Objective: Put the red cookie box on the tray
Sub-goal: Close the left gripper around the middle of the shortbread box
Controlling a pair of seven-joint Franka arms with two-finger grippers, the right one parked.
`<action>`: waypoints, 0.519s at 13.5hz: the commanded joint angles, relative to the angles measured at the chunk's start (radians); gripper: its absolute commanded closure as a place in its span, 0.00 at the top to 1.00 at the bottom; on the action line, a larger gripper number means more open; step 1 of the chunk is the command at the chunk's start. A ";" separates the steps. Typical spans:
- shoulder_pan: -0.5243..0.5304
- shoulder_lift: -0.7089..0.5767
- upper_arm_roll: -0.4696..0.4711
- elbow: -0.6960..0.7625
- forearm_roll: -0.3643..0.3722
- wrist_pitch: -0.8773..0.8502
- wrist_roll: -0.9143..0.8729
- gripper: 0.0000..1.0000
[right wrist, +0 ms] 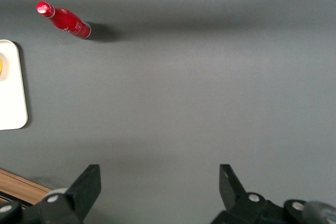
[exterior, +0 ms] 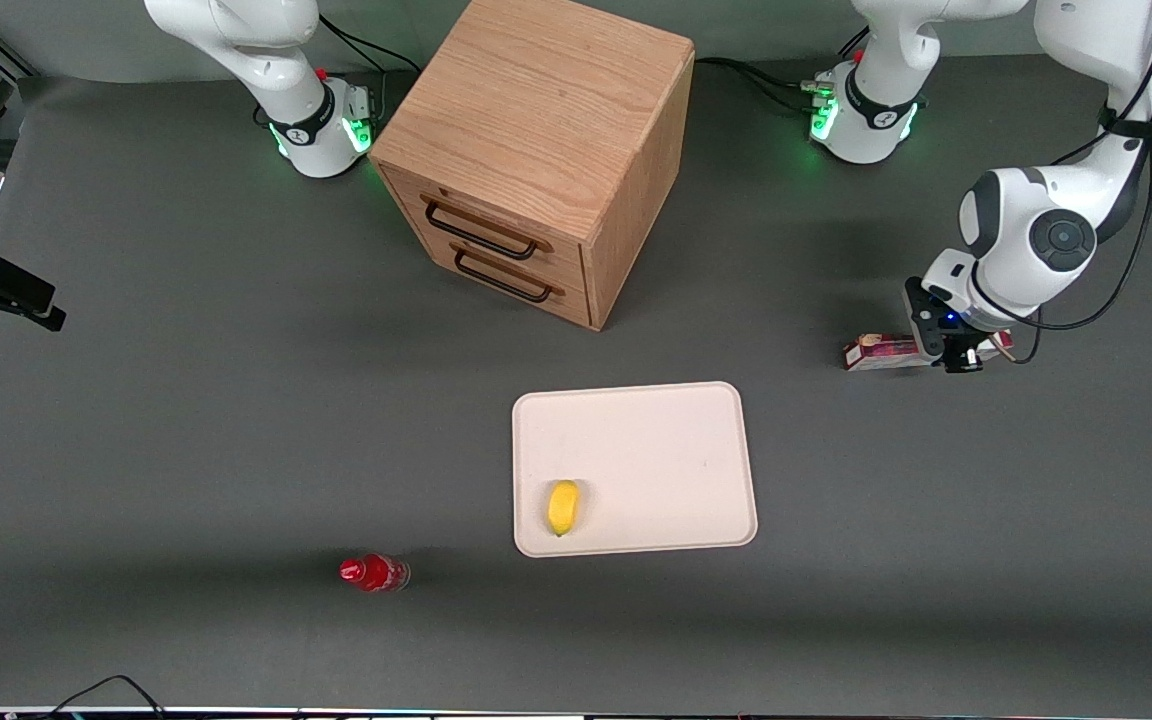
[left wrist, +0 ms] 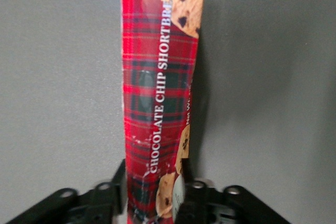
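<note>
**Grip sits at box end — swing/slip risk on lift**

Red cookie box lies on the table toward the working arm's end, well apart from the tray. We've got the gripper down on it near one end, not mid-length. Wrist view: fingers pressed to both long sides of the carton, so clamped on the box.

Risks as we see them:
- off-centre hold, so the long free end could droop or pivot on lift
- thin carton could crush or slide between pads
- lemon already on tray; aim for the bare part or the box lands on it.
</note>
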 commanded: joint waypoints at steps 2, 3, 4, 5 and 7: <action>-0.005 0.001 0.003 0.000 -0.020 0.003 0.019 0.00; -0.005 -0.001 0.003 0.005 -0.019 -0.005 0.020 0.00; -0.005 -0.004 0.003 0.011 -0.019 -0.007 0.020 0.00; -0.005 -0.010 0.003 0.024 -0.019 -0.023 0.020 0.00; -0.005 -0.034 0.003 0.093 -0.020 -0.124 0.020 0.00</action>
